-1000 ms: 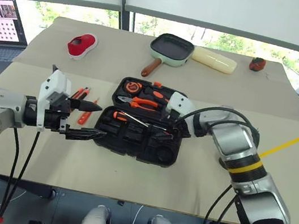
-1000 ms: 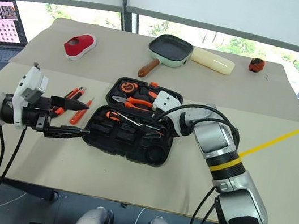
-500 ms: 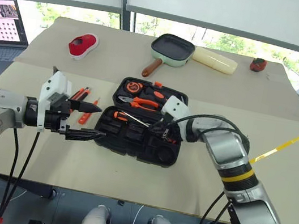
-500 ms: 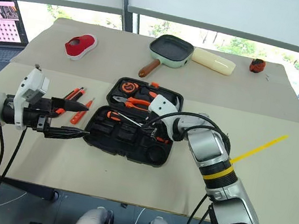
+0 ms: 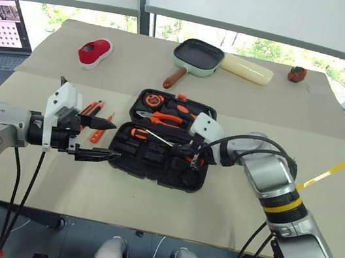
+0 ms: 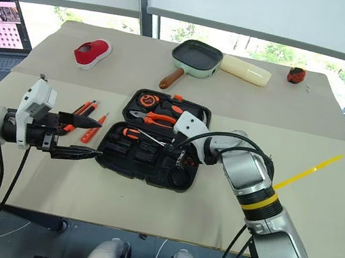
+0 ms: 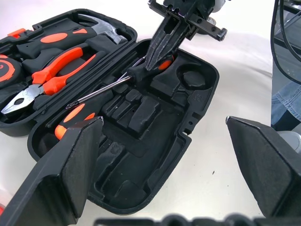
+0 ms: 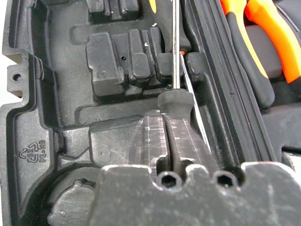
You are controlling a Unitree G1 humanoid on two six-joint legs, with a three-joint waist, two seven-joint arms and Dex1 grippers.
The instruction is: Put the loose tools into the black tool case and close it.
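Observation:
The black tool case (image 5: 152, 169) lies open in the middle of the table. In its near half lies an orange-and-black screwdriver (image 7: 136, 73), beside a second one (image 7: 75, 115). My right gripper (image 5: 193, 155) points down into that half, fingers shut, with the tips on the first screwdriver's handle (image 8: 175, 101). My left gripper (image 5: 115, 138) hovers open just left of the case with nothing between its fingers. More loose tools lie on the table behind it: orange-and-black handles (image 5: 92, 108) and a small orange screwdriver (image 5: 100, 132), partly hidden by the gripper.
The case's far half holds orange-handled pliers (image 5: 164, 118), a hammer (image 5: 186, 110) and an orange-faced tape (image 5: 153, 100). Farther back stand a green pan (image 5: 198, 55), a red-and-white object (image 5: 95, 51) and a cream block (image 5: 247, 69). A laptop (image 5: 0, 27) sits far left.
My right gripper's fingers have gone from open to shut over the screwdriver handle in the case. The left arm has not moved.

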